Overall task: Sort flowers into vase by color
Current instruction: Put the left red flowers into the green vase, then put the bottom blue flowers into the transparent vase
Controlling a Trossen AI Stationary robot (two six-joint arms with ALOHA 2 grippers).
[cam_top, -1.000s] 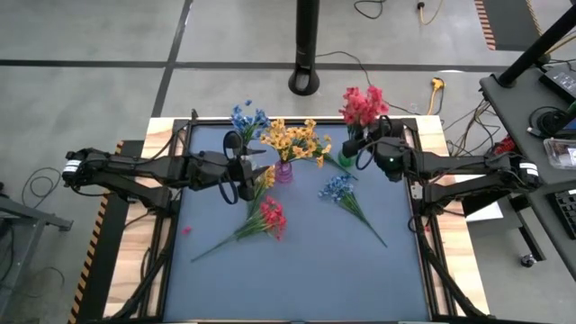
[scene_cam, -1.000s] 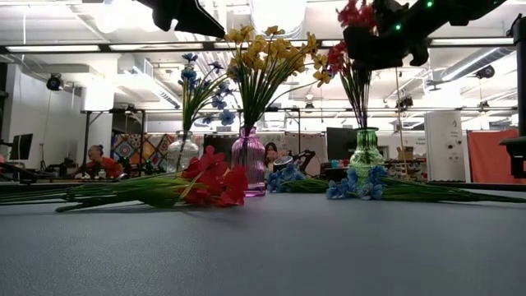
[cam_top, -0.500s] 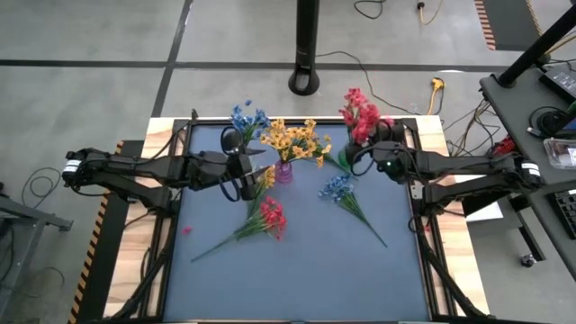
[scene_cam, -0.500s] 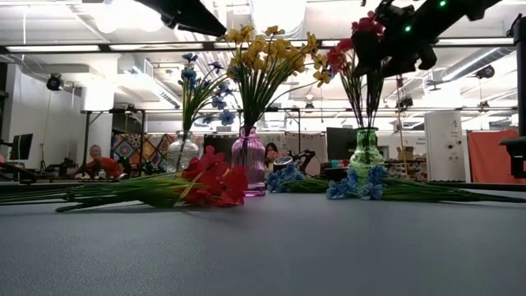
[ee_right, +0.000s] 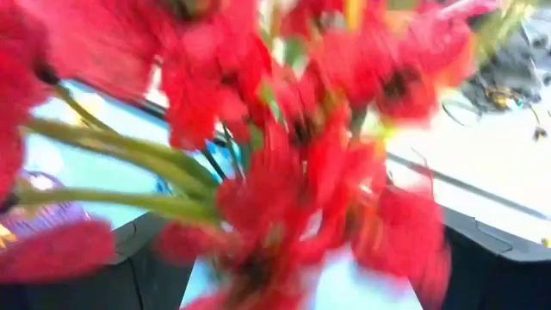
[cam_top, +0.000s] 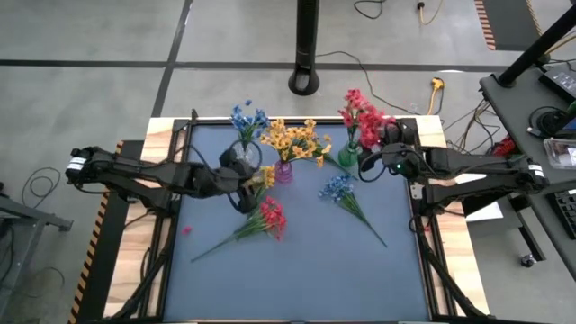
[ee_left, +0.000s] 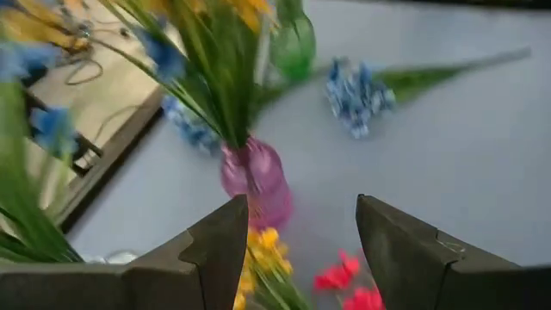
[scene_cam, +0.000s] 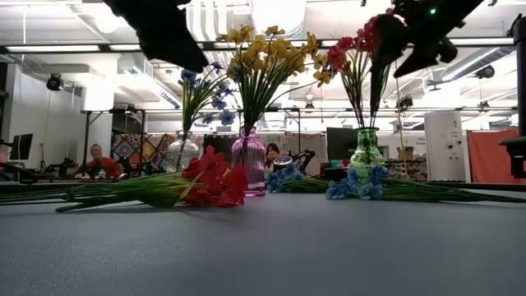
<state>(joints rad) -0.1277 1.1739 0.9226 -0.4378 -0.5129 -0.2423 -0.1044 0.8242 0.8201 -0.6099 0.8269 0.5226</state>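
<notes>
Table point(cam_top: 297, 270) w/ two arms over it. Left gripper point(cam_top: 241, 187) hangs high by the pink vase point(cam_top: 283, 173), above a yellow sprig point(cam_top: 263, 180) lying on the mat; jaws spread, nothing between them. Right gripper point(cam_top: 376, 162) just beside the green vase point(cam_top: 348, 156), jaws wide apart, red blooms right in front, not pinched. Reds point(cam_top: 362, 112) stand in the green vase, yellows point(cam_top: 292, 139) in the pink, blues point(cam_top: 246, 119) in the clear vase point(cam_top: 247, 147). Still flat on the table: a red sprig point(cam_top: 261, 220) front-centre, a blue sprig point(cam_top: 346, 198) nr the right side.
</notes>
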